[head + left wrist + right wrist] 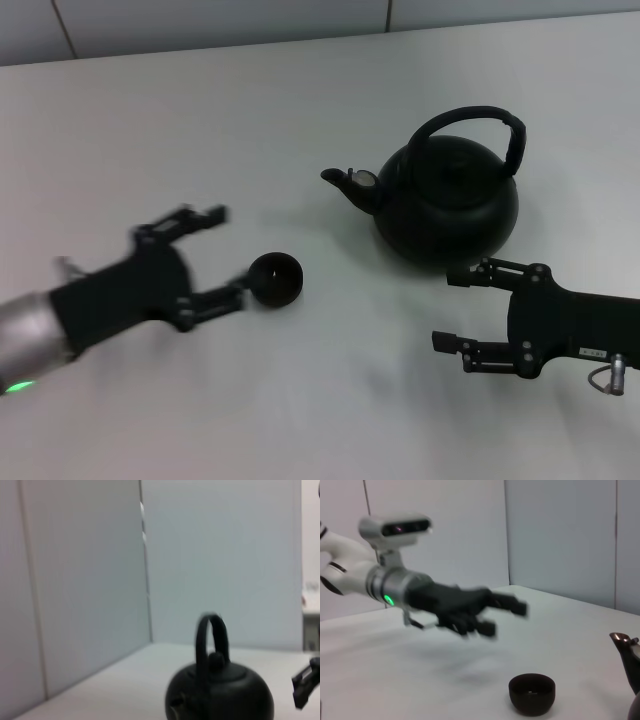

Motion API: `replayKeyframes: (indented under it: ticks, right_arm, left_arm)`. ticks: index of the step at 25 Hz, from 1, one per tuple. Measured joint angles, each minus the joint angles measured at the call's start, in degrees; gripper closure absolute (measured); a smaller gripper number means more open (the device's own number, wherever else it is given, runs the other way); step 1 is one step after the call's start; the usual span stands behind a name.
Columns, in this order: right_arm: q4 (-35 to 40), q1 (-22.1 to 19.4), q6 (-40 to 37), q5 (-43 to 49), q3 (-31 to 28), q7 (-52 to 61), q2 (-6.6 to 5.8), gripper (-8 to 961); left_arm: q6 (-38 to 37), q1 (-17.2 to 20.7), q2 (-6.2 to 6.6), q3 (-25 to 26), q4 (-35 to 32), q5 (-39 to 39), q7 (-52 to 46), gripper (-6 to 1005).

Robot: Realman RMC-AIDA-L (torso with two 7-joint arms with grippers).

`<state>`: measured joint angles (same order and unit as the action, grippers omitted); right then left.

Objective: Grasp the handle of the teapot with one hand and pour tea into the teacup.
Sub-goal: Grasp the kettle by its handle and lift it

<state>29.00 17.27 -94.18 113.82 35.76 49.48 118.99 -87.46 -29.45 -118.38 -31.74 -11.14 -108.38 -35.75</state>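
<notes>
I am holding my right hand low over the counter, just on the near side of the teapot, fingers spread wide and gripping nothing. The handle arches above the pot, beyond and above this hand; the hoop is running across my view, spout pointing toward the teacup. My right hand is the nearer one to the handle. My left hand is moving quickly above the level of the teacup, also wide open and empty, its lower finger well higher than the cup. Count: one teapot, one teacup, both upright. Judgement: the grasp is not yet made; the right hand needs to rise and reach over the pot.
</notes>
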Motion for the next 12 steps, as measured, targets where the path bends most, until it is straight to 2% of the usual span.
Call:
replayKeyframes:
  ticks: [2, 4, 7, 10, 11, 12]
  right_arm:
    - [-0.05, 0.1, 0.15, 0.0, 0.01, 0.0, 0.0, 167]
    - [-0.07, 0.11, 0.17, -0.05, -0.01, 0.01, 0.0, 167]
    - [-0.16, 0.0, -0.15, -0.95, -0.15, 0.01, 0.01, 167]
    - [-0.47, -0.47, -0.62, -2.02, -0.42, -0.41, 0.05, 167]
    - [-0.61, -0.54, -0.69, -2.11, -0.48, -0.54, 0.06, 167]
    - [-0.72, -0.53, -0.7, -2.12, -0.55, -0.54, 0.06, 167]
  left_arm:
    - [-3.97, 2.67, 0.06, 0.75, -3.73, 0.36, -3.02, 188]
    - [-9.56, 6.94, 0.4, 1.49, -8.31, 0.53, -4.97, 188]
    - [-13.97, 11.76, 0.85, 0.92, -13.86, -0.03, -5.82, 188]
    - [-15.68, 16.26, 1.46, 0.19, -19.28, -0.95, -7.51, 188]
    - [-15.76, 17.31, 2.03, 0.11, -20.54, -1.07, -8.05, 188]
    - [-15.76, 17.31, 2.03, 0.11, -20.54, -1.07, -8.05, 188]
